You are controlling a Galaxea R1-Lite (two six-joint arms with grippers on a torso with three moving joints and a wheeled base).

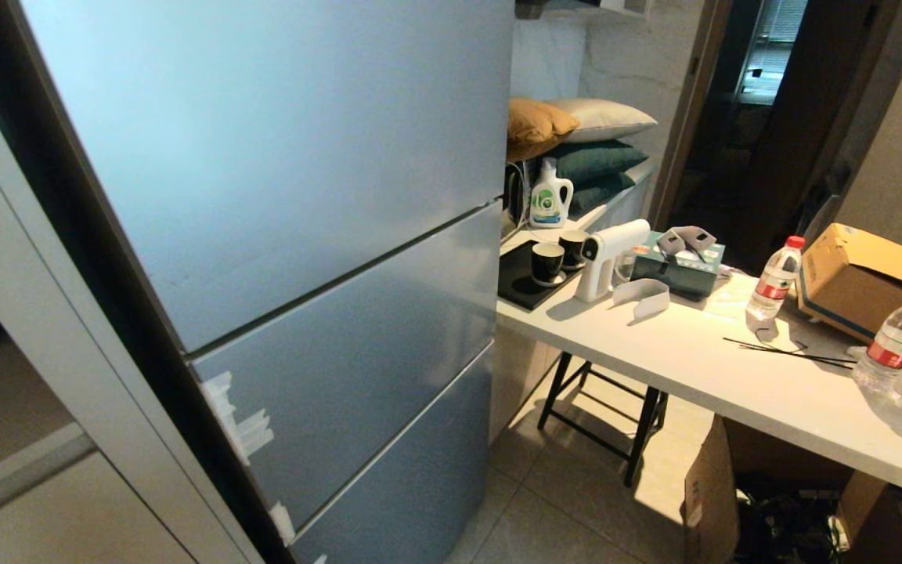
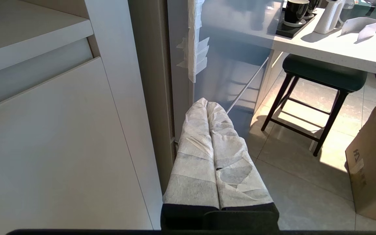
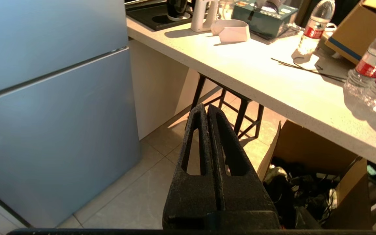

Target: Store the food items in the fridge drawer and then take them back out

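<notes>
Standing closed, the silver-grey fridge [image 1: 302, 235] adjoins a white table [image 1: 733, 376].

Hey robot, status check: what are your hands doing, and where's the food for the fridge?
Left gripper and right gripper shut, empty, hanging low before the fridge. Fridge fronts all closed; no food in view. Nothing in the way.

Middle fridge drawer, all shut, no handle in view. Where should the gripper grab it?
Probably the taped left edge of the middle drawer front, from the front-left. The panel is flat and flush, with only thin seams above and below; the white tape tabs are the one thing sticking out. Both the left gripper and right gripper are shut, away from it.
</notes>
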